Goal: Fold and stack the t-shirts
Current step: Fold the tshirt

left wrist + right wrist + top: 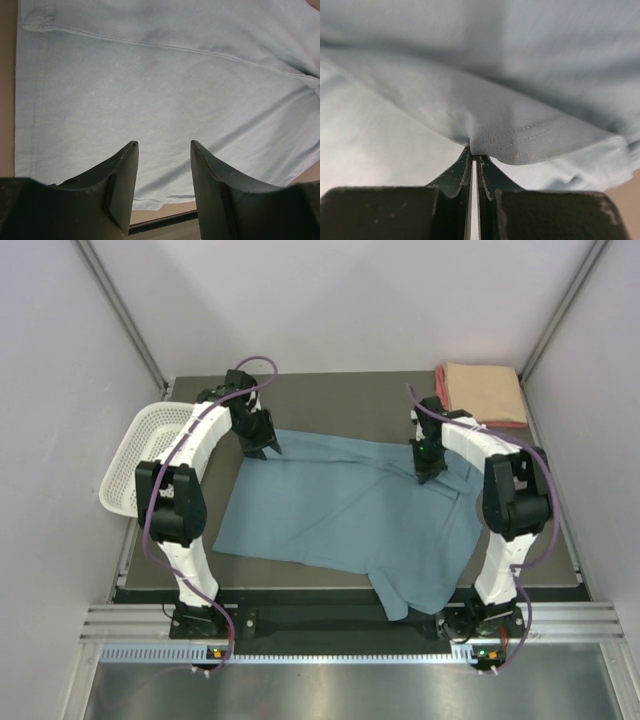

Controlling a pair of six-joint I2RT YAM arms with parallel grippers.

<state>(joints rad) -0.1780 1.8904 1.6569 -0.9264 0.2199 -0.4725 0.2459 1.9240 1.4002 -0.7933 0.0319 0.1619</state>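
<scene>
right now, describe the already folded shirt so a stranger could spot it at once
Look at the dark table and go to its far right corner. A peach t-shirt lies there, folded flat, a pink-red edge showing under it. Unlike the big blue-grey t-shirt spread over the middle, it is a small neat rectangle.

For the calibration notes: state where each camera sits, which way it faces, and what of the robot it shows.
Top external: above and behind the bases, looking down on the table, the left arm, the right arm, the blue-grey t-shirt, the folded peach shirt and the basket.
Left wrist: on the left arm, looking past the open left gripper onto flat cloth.
Right wrist: on the right arm, close in; the right gripper is shut on a hem fold.
Shared: all three show the blue-grey t-shirt.
</scene>
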